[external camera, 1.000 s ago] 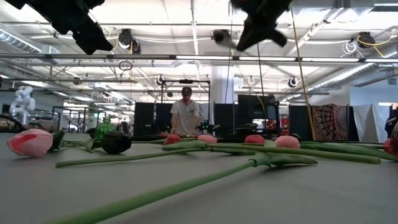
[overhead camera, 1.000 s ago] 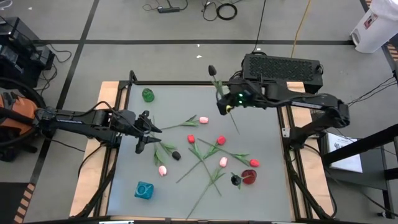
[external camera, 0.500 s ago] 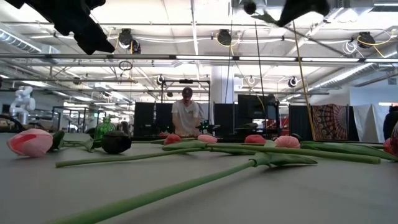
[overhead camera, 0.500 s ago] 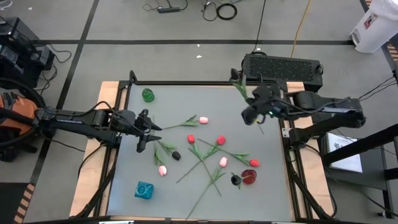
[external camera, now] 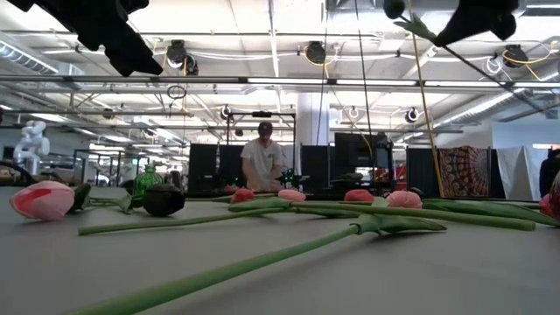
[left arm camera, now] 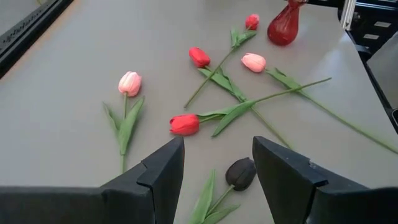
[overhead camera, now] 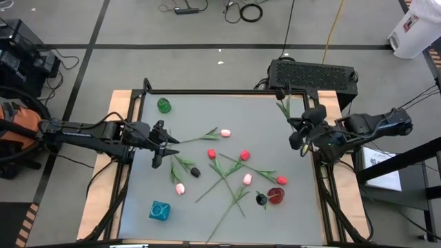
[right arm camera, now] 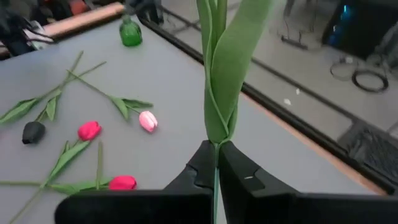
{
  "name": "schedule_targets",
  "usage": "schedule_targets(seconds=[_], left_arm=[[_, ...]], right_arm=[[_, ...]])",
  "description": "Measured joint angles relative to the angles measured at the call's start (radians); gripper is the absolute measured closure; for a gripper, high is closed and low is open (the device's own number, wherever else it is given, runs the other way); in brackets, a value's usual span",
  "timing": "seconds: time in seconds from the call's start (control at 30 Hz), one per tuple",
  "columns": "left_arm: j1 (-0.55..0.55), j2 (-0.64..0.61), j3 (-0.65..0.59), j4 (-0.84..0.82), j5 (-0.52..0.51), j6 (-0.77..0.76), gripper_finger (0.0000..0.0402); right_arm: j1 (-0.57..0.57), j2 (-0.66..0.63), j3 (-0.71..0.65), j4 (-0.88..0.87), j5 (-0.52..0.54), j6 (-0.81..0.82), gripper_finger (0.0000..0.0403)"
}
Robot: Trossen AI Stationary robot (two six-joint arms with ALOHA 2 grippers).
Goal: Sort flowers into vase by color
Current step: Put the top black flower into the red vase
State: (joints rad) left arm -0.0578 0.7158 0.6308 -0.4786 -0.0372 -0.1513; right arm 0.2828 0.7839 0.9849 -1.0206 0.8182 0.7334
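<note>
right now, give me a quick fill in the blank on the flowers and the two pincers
1. The right pincer is shut on a flower's green ____.
2. The left pincer hovers with its jaws ____.
3. The tulip just ahead of the left pincer has a ____ head.
4. The vase on the table's right side is ____.

Missing: stem; open; black; red

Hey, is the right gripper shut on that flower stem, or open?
Shut. In the right wrist view the right gripper has both fingers pressed against the thin stem of the flower, just below its leaf.
</note>
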Motion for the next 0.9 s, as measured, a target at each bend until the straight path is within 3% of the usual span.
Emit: schedule_targets(seconds=[0.2, 0.5, 0.63, 0.9], left_arm=[[0.000, 0.000, 0.000, 0.000, -0.069, 0.000, 0.0204], [0.000, 0.000, 0.000, 0.000, -0.146, -0.026, 0.0204], [0.000, 0.000, 0.000, 0.000, -0.179, -0.059, 0.0204], [0.000, 0.000, 0.000, 0.002, -0.186, -0.079, 0.0204]], right_arm=[[0.016, -0.162, -0.206, 0.187, 0.070, -0.135, 0.0402], [0.025, -0.365, -0.435, 0.397, 0.041, -0.307, 0.0402], [0.036, -0.419, -0.535, 0.580, 0.032, -0.419, 0.0402], [0.036, -0.444, -0.649, 1.005, -0.220, -0.614, 0.0402]])
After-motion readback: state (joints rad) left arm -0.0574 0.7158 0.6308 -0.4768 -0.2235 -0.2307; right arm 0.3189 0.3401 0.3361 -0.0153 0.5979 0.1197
